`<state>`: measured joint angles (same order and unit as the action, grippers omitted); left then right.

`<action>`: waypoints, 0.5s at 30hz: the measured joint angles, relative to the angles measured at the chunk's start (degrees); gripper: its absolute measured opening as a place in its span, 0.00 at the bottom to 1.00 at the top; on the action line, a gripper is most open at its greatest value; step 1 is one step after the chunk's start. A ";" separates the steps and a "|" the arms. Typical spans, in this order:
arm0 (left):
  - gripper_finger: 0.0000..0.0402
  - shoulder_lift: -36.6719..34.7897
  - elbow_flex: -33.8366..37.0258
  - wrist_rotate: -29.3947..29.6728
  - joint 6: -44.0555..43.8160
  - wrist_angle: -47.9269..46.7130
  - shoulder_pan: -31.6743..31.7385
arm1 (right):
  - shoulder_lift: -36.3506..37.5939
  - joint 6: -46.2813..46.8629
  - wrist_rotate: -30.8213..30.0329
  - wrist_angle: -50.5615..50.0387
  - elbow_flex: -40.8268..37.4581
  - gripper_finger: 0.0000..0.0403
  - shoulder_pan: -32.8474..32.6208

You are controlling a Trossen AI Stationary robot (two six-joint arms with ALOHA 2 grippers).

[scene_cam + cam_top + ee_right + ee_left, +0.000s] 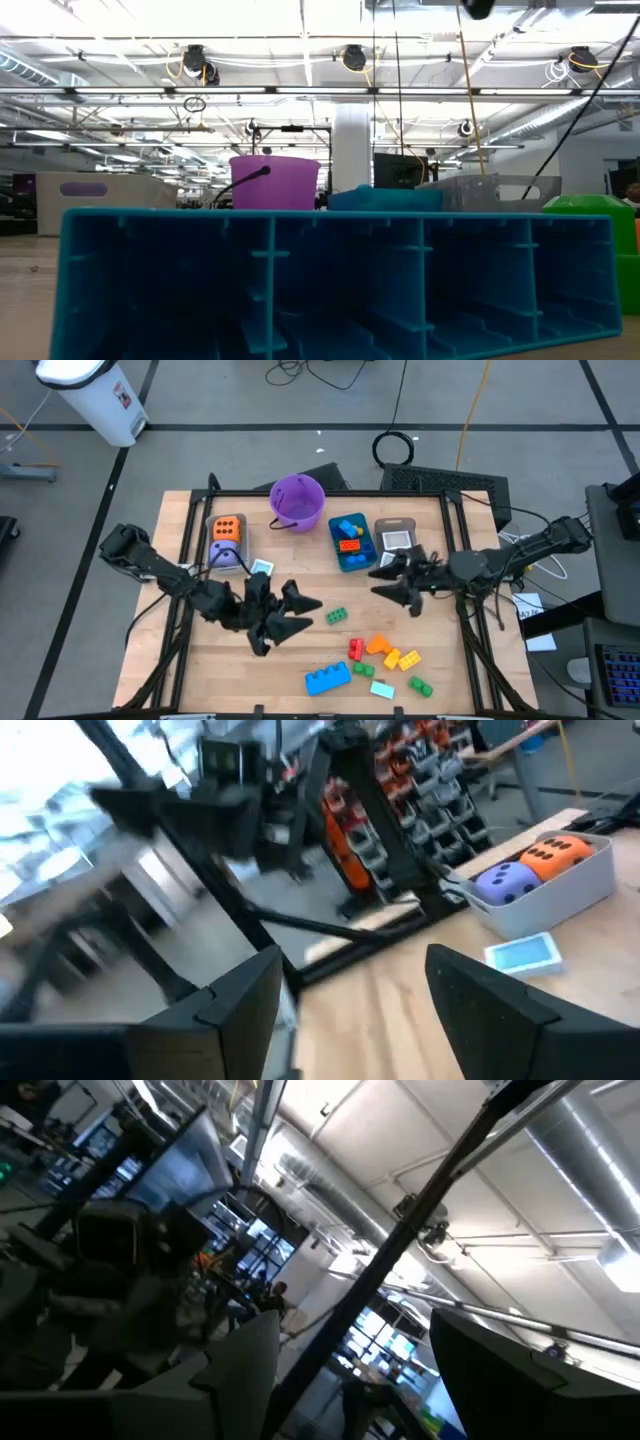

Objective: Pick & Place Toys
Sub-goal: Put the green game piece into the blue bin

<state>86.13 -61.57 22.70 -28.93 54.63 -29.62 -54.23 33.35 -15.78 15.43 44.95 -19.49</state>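
2 pairs of fingers stand parted, gripping nothing: left gripper (300, 615) mid-table, right gripper (385, 582) beside the teal bin (350, 560). Loose bricks (375, 660) lie near the front edge; we should descend squarely over 1 brick, well clear of its neighbours.

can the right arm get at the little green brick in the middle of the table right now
Probably yes. The right pincer is open and holds nothing, and the green brick lies alone on bare wood between both arms, with nothing over it.

A wooden table (200, 660) carries loose bricks (385, 655), bins (350, 542), a purple bucket (297, 501).
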 joint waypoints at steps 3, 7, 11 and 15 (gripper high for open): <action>0.66 0.02 -1.95 -0.15 2.61 -0.11 0.87 | -5.50 -4.07 2.36 -7.61 5.03 0.60 0.03; 0.66 0.00 -4.53 -0.16 7.30 -0.59 1.94 | -13.84 -10.67 5.85 -18.62 10.86 0.60 0.02; 0.66 0.00 -5.95 -0.18 9.79 -0.48 2.86 | -21.43 -18.79 8.60 -22.60 12.86 0.60 0.07; 0.66 0.00 -6.11 -0.61 9.51 -0.72 3.54 | -27.97 -26.64 8.58 -22.47 12.92 0.60 0.63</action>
<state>86.13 -67.68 22.09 -19.41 53.91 -26.08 -82.20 6.71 -7.20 -7.04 57.87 -18.85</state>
